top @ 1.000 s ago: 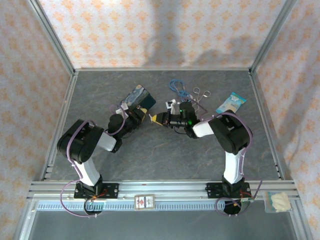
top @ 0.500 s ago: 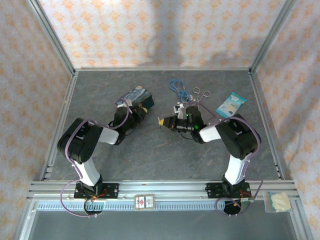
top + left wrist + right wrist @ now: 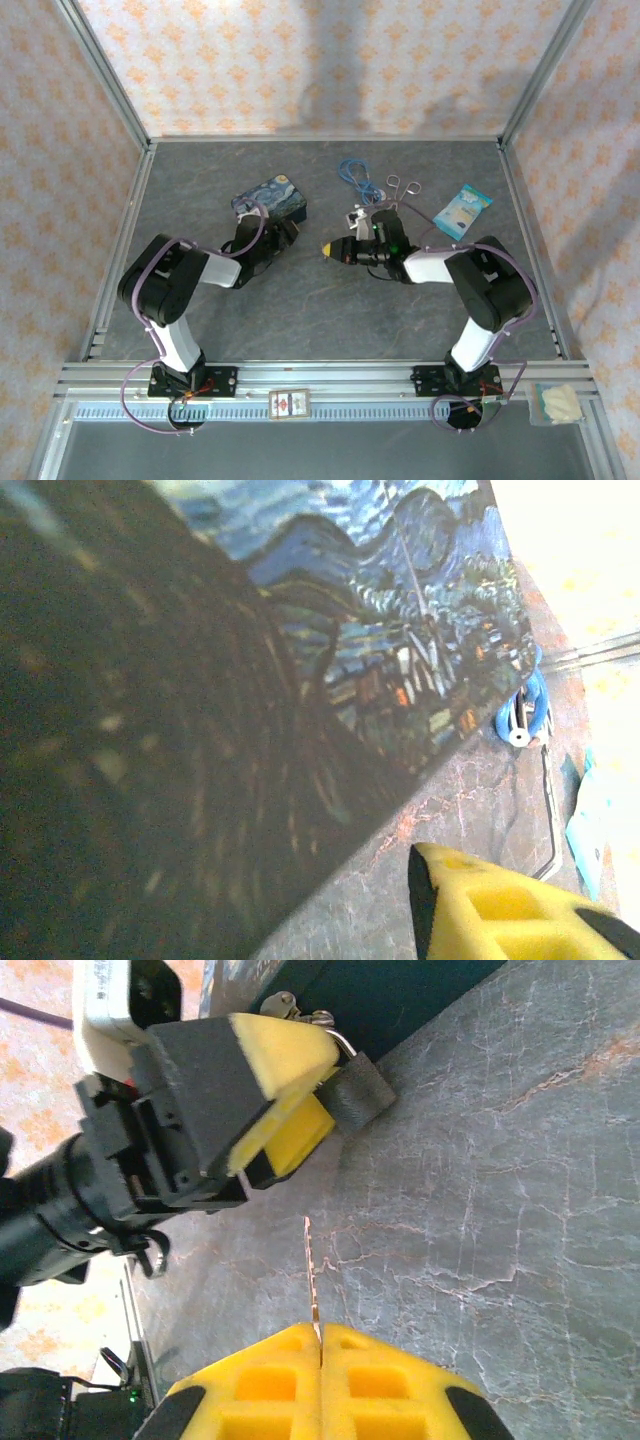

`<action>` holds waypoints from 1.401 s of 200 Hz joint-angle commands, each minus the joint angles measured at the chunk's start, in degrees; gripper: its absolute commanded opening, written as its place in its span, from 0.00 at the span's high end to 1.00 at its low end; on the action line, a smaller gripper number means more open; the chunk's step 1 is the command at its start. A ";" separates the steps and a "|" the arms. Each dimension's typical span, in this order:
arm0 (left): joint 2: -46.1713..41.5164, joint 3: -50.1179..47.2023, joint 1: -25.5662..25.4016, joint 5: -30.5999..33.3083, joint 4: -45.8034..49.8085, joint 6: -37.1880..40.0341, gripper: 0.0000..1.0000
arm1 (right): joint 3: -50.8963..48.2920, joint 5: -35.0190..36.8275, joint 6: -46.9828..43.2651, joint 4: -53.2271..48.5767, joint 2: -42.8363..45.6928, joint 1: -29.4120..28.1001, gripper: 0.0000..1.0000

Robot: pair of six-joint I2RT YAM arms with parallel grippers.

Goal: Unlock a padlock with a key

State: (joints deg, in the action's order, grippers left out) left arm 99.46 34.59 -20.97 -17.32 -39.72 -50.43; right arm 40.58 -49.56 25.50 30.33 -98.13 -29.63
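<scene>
Right jaws pinch the key [image 3: 311,1270], its blade sticking out, apart from the padlock [image 3: 357,1093]. The padlock hangs from the tin's clasp; left jaws stand part open beside it.

1 padlock [image 3: 358,1095], 1 key [image 3: 312,1280], 1 painted tin [image 3: 268,197].

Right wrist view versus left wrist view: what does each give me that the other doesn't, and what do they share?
Right wrist adds the key pinched in the shut right gripper, and the padlock against the tin. Left wrist adds the tin's painted lid, the blue cable, scissors and a pale blue packet. Both show the tin, the grey table and the left gripper.
</scene>
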 commanded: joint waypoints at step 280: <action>-17.58 -3.36 -8.80 -7.38 -11.90 -4.21 1.00 | -2.28 -3.80 6.96 21.40 10.56 -0.08 0.57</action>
State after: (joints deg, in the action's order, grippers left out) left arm 84.73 30.89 -27.97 -27.90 -50.30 -56.55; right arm 41.21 -56.69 27.20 36.71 -90.43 -29.67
